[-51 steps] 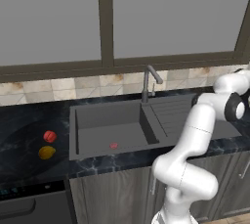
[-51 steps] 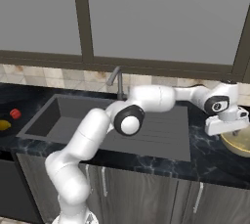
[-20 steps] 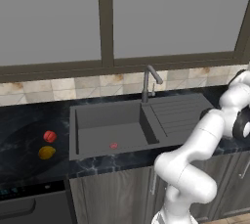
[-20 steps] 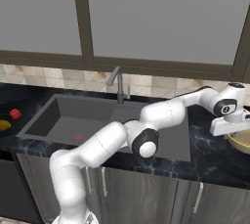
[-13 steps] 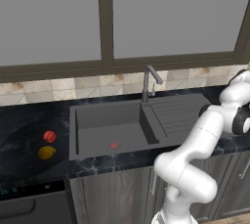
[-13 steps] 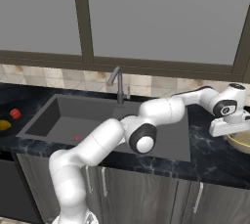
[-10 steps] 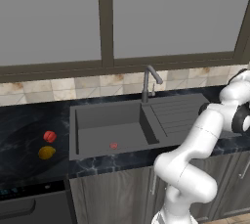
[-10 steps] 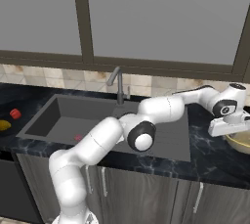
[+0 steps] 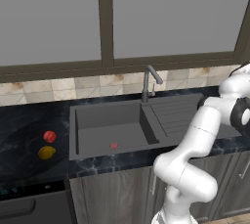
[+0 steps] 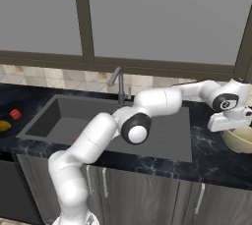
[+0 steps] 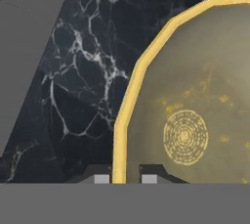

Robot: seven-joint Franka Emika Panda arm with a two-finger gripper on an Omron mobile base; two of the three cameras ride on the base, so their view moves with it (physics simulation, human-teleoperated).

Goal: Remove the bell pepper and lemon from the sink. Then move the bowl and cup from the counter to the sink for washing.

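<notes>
Compared with a second back, the claw (image 11: 122, 179) has closed in a lot and now sits with one finger on each side of the bowl (image 11: 195, 115) rim, so it looks clenched on the bowl's near edge. The arm barely shifted otherwise.

Right under the claw: the golden bowl, nothing in it, lifted just off the black marble desk (image 11: 83, 71). In the right base view the claw (image 10: 230, 121) is at the bowl's (image 10: 240, 139) left edge.

Well off to the claw's left is the sink (image 9: 112, 127), basin bare apart from its drain spot. Farthest from the claw, past the sink, the bell pepper (image 9: 49, 136) and lemon (image 9: 47, 152) lie on the desk (image 9: 24, 140), close together.
</notes>
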